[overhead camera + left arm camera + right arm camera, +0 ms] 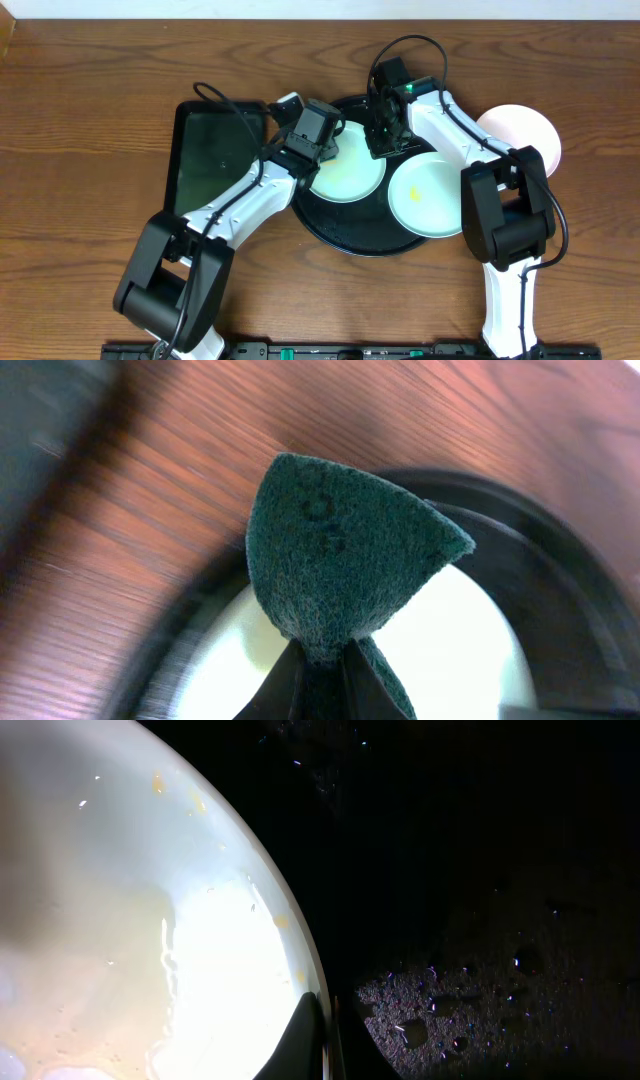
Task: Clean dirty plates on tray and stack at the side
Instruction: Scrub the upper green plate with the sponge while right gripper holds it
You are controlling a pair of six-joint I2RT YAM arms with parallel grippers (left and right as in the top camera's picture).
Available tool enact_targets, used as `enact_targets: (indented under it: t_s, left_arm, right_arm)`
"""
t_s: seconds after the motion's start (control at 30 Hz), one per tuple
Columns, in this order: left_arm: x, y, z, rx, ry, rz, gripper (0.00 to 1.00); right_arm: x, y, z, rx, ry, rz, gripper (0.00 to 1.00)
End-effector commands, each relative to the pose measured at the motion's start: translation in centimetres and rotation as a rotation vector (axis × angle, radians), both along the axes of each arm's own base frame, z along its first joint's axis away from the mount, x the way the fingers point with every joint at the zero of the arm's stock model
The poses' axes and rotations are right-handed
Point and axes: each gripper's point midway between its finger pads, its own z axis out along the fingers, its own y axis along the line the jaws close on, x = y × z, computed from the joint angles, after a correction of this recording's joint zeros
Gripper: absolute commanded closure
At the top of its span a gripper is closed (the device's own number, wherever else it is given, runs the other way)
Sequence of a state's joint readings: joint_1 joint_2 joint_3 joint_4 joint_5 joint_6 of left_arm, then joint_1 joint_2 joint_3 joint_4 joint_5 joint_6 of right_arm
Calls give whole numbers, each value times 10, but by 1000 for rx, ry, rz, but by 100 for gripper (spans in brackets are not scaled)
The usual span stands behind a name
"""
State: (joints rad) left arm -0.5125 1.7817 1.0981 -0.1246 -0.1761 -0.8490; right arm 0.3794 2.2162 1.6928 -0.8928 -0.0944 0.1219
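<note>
L gripper (325,660) w/ pad (340,550) over left plate (350,175) on tray (345,232); R gripper (322,1032) at same plate's rim.
L gripper pinches pad by its middle. R gripper fingers sit nearly together on the rim, looks like a pinch. Right plate (432,195), yellow smear, lies beside it on tray; white plate (525,130) is off tray on table (80,100). Risks: rim-only hold is thin, so scrub pressure could slide or tip the plate; pad may fold or pull out; arms are close and could bump. R wrist shows yellow specks near rim that overhead doesn't; L wrist shows the pad grip; only overhead shows the other plates.
</note>
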Motion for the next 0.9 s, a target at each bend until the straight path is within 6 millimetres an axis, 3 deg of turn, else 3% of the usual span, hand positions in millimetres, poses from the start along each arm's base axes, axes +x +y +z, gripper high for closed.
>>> enact_targets:
  t_s: [0.0, 0.1, 0.33, 0.63, 0.73, 0.87]
  left_arm:
    - [-9, -32, -21, -180, 95, -32, 93]
    - [-13, -50, -35, -226, 128, -87, 92]
    - [-22, -44, -72, -161, 200, -85, 92]
    - [-21, 35, -77, 317, 161, -35, 92]
    - [-19, 59, -65, 451, 136, -1, 92]
    - [-13, 71, -41, 514, 76, 33, 92]
  right_arm:
    - [3, -9, 9, -29, -32, -6, 99]
    - [4, -8, 9, -27, -37, -6, 99]
    - [4, -9, 9, -29, -32, -7, 99]
    - [2, -10, 8, -33, -24, -6, 99]
    - [1, -11, 8, -38, -22, -6, 99]
    - [-1, -12, 8, -41, -17, 1, 99]
